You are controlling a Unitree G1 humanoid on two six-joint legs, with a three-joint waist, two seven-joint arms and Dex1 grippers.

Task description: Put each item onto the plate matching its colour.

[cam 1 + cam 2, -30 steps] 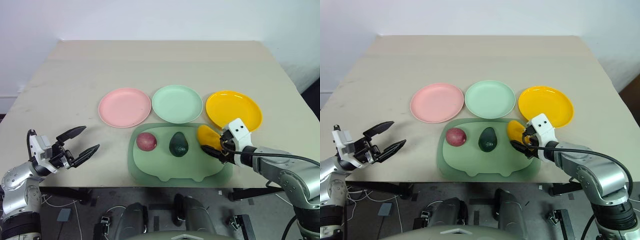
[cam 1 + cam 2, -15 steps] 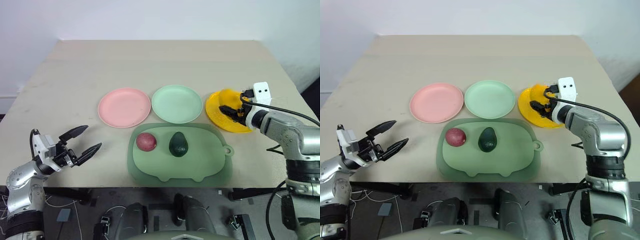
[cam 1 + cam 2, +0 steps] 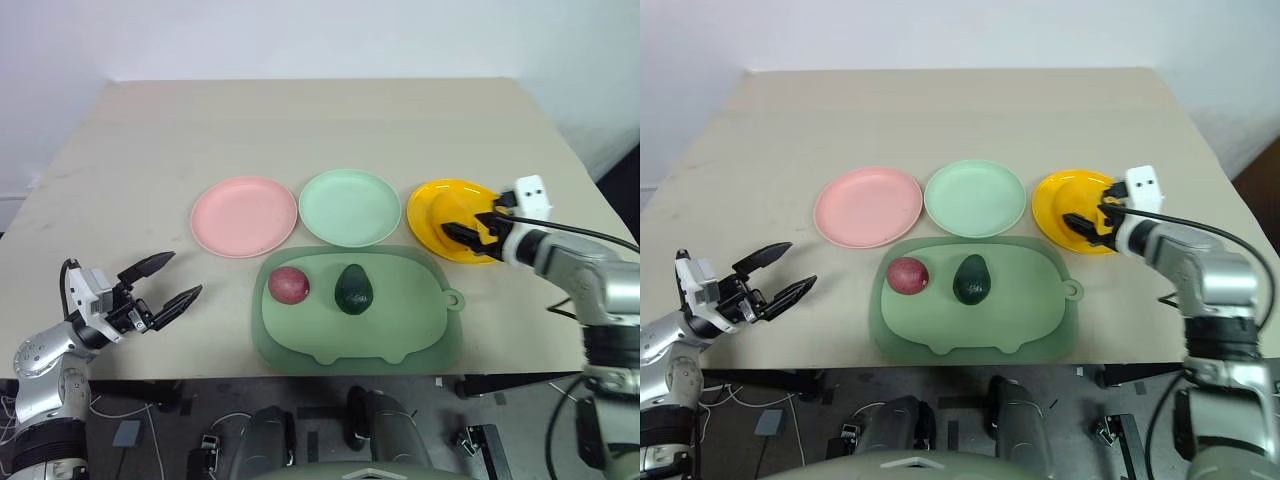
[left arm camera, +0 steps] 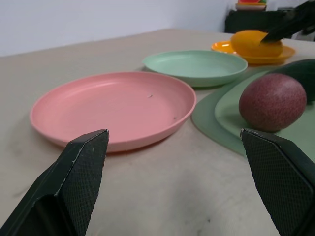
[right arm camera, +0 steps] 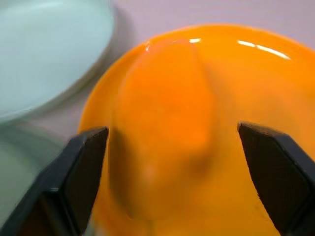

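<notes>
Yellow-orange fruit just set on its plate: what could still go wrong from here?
The open right gripper sits close around the yellow-orange fruit on the yellow-orange plate, so pulling back could nudge it off. The reddish-purple fruit and avocado, round shapes on the cutting board, may roll when grasped.

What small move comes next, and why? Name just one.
Probably draw the right gripper back off the yellow-orange plate. Its fingers stand open on either side of the yellow-orange fruit, which lies on that plate, while the avocado and reddish-purple fruit wait on the cutting board.
</notes>
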